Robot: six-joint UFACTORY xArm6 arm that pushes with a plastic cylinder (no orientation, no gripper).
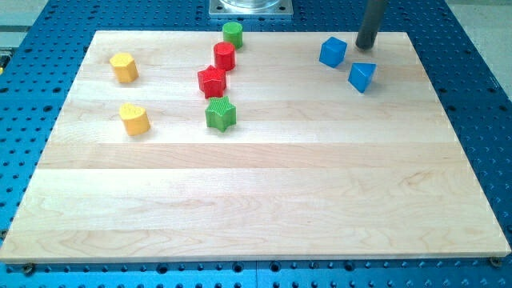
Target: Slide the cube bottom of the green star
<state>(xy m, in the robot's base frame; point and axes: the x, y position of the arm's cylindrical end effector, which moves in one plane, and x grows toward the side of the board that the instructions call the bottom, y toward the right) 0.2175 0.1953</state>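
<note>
My tip point(366, 46) stands bare near the view's top right of the board point(264, 208); it is a plain rod end, carrying nothing and touching no block. The blue cube point(333, 52) sits just to the tip's left, close but apart. A second blue block point(362, 77), wedge-like, lies just below the tip. The green star point(221, 114) is well away to the tip's lower left, with a red star point(212, 82), red cylinder point(224, 55) and green cylinder point(232, 34) stacked in a line above it. Two yellow blocks point(124, 67) point(134, 119) lie farther left. Judgement: the task is barely begun. The cube is nowhere near the spot under the star; the whole push, leftward and downward, remains.
</note>
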